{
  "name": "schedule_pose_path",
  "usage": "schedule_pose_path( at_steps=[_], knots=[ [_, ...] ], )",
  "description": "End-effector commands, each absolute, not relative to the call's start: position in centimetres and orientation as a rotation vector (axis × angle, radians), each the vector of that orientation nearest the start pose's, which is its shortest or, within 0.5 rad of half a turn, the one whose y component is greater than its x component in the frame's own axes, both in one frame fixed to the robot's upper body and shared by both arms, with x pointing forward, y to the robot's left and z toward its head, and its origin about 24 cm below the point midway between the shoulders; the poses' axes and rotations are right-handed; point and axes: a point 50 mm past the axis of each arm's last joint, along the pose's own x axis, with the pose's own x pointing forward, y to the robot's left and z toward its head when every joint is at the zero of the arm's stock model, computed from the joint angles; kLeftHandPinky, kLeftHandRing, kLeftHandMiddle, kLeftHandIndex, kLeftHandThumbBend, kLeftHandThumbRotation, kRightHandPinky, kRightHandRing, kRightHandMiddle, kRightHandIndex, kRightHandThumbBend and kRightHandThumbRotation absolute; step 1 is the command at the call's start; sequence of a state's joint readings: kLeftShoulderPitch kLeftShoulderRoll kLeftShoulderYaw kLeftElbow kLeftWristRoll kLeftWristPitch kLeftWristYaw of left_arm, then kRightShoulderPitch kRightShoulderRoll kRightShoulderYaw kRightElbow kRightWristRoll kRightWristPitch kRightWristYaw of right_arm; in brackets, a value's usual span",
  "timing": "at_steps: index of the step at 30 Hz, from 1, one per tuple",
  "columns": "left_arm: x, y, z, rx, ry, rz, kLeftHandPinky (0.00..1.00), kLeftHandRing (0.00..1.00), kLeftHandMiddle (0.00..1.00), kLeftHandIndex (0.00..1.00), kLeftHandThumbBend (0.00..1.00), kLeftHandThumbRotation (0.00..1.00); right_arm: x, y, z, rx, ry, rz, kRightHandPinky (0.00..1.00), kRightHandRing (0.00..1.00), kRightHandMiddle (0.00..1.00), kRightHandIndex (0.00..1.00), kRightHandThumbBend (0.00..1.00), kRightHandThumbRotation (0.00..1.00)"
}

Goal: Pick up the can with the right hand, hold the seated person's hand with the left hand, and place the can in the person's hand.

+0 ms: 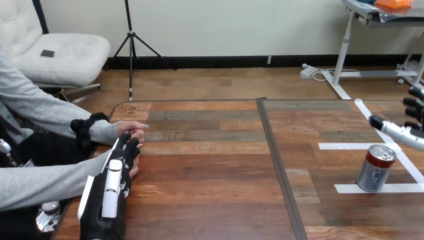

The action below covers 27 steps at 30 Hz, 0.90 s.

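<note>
**A:** Where is the can?

**B:** The can (pixel 375 169) stands upright on the table (pixel 210 175) at the near right, among the strips of white tape (pixel 345 146). Nothing is holding it.

**A:** And the right hand?

**B:** The right hand (pixel 402 132) comes in at the right edge, just on the far side of the can and apart from it. It is open and empty, with spread fingers and one digit reaching left above the can's top.

**A:** So the pick-up is not done?

**B:** Not yet, as I judge it. The hand looks set for the approach, but it has no contact with the can.

**A:** What about the left side?

**B:** The left hand (pixel 114 182) lies at the near left with its back toward the camera, reaching toward the far side. Its tip meets the person's hand (pixel 132 131), which rests at the table's left edge.

**A:** Is it gripping that hand?

**B:** The two touch, but I cannot tell whether the left hand is open or closed round the person's hand, because the contact is hidden behind its back.

**A:** What is left to do, then?

**B:** Most of it, I judge. The can has to be grasped, lifted and carried the whole way across to the left. It is well apart from the person's hand now. Then it has to be set into the person's hand, and a hold on that hand may need to be made.
</note>
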<state>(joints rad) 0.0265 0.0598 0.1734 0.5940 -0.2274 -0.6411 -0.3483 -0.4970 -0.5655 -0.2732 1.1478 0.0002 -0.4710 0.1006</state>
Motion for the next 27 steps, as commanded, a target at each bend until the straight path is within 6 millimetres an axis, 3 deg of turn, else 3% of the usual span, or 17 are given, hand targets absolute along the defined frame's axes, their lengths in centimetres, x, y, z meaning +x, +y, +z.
schedule_pose_path(
  at_steps=[1, 27],
  knots=[
    [22.7, 19.8, -1.4, -0.087, -0.146, -0.062, 1.00, 0.95, 0.93, 0.94, 0.45, 1.00, 30.1, -34.7, 5.4, -0.370, 0.096, -0.301, 0.88, 0.93, 0.91, 0.93, 1.00, 0.27],
    [22.7, 20.0, -1.4, -0.081, -0.138, -0.062, 1.00, 0.95, 0.93, 0.95, 0.46, 1.00, 29.6, -33.4, 3.0, -0.346, 0.186, -0.261, 0.93, 0.94, 0.92, 0.93, 1.00, 0.22]
  ],
)
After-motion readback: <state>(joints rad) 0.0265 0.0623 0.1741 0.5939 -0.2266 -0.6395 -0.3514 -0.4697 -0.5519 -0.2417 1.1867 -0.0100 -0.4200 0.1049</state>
